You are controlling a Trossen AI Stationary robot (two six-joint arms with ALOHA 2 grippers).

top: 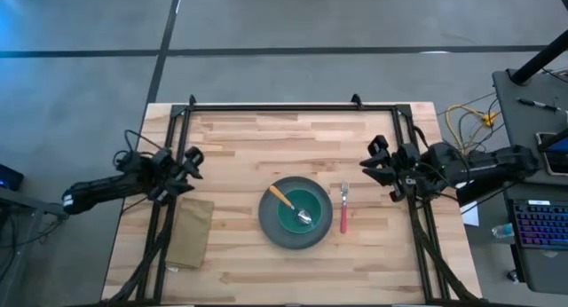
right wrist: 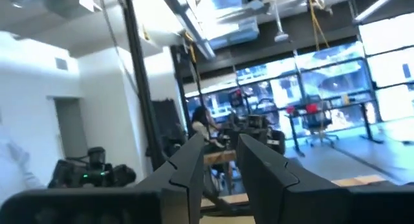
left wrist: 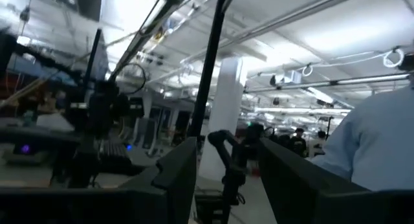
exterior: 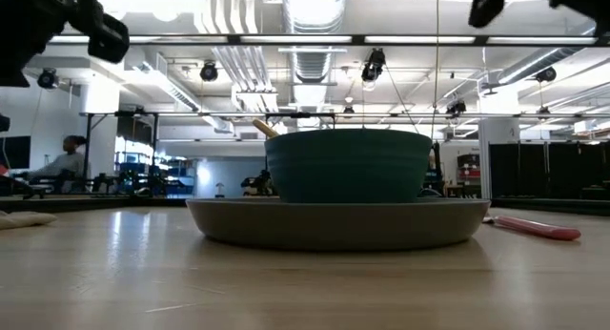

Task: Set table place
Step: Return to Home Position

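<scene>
A round grey plate (top: 271, 225) lies on the wooden table (top: 231, 138), near its middle. A teal bowl (top: 293, 220) stands on the plate, and an orange-handled spoon (top: 282, 198) rests inside the bowl with its handle leaning over the rim. A pink-handled fork (top: 343, 211) lies flat on the table just right of the plate. My left gripper (top: 193, 161) is open and empty at the table's left edge. My right gripper (top: 373, 161) is open and empty at the right edge, above the table. In the low view the bowl (exterior: 348, 165) stands on the plate (exterior: 338, 223), with the fork (exterior: 534, 227) to the right.
A tan folded cloth (top: 189, 232) lies at the table's left side near the front. A black metal frame (top: 284, 106) runs along the table's edges. A desk with a keyboard (top: 543, 229) stands beyond the right edge. People show in the room behind.
</scene>
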